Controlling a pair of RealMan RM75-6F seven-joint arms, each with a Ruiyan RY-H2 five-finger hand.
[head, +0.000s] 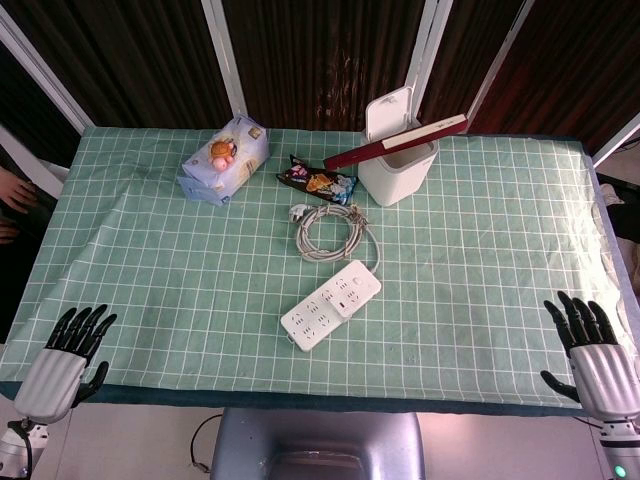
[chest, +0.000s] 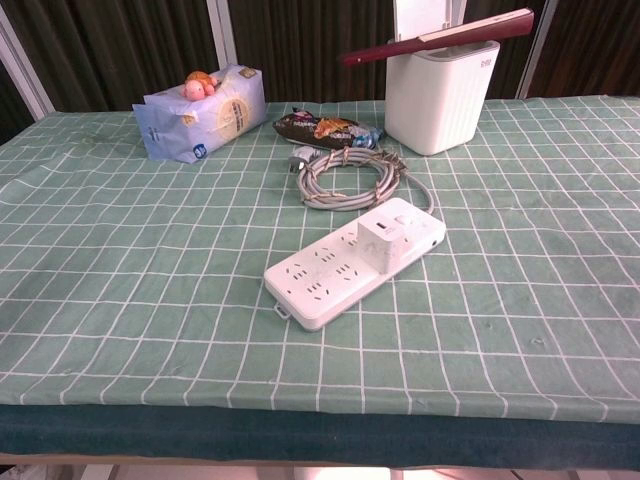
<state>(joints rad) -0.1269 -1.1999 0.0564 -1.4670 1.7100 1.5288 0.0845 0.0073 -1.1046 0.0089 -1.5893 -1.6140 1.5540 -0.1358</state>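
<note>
My left hand (head: 68, 352) hovers at the table's near left corner, fingers apart, holding nothing. At the near right corner my right hand (head: 593, 350) is likewise spread and empty. Neither hand shows in the chest view. A white power strip (head: 331, 303) (chest: 355, 260) lies in the middle of the table. Its grey cable (head: 333, 230) (chest: 347, 175) is coiled just behind it, ending in a plug (head: 298, 212). Both hands are far from the strip.
A white bin (head: 397, 150) (chest: 441, 90) with a dark red flat object (head: 395, 142) (chest: 436, 38) across its rim stands at the back. Beside it lie a dark snack packet (head: 318, 180) (chest: 325, 128) and a blue tissue pack (head: 224, 160) (chest: 200, 125). Green checked cloth (head: 150, 260) covers the table.
</note>
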